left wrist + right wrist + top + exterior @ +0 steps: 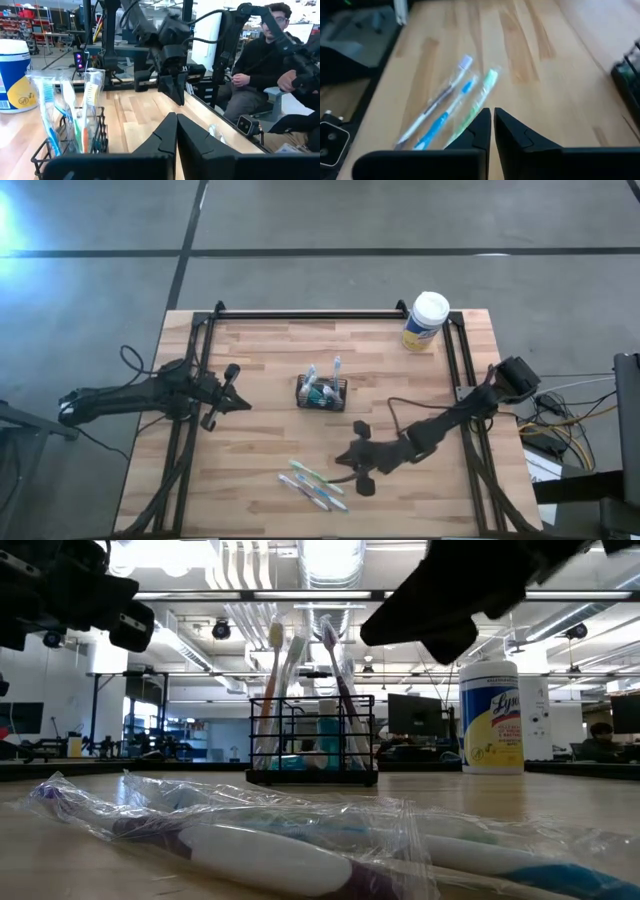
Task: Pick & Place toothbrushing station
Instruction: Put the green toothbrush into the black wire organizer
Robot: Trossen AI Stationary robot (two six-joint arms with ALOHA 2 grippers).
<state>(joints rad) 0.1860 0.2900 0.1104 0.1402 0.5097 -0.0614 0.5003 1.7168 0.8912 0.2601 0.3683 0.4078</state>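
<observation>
Right hand (352, 463) hovers closed and empty over the counter (260, 450), wrapped toothbrushes (312, 484) just ahead, the toothbrushing station (321, 393) farther off. It looks between picks; next, open and descend.

Two dark, near-black jointed robot arms of blocky segments are seen from above, the left gripper (240, 403) and right gripper (345, 459) each ending in two slim matte-black fingers. A thin black cable loops beside the left arm and another arcs over the right arm, whose boxy base sits near a tangle of yellow and white wires. In the wrist views, the fingers (517, 135) are flat, angular black plastic wedges with stepped inner edges.
</observation>
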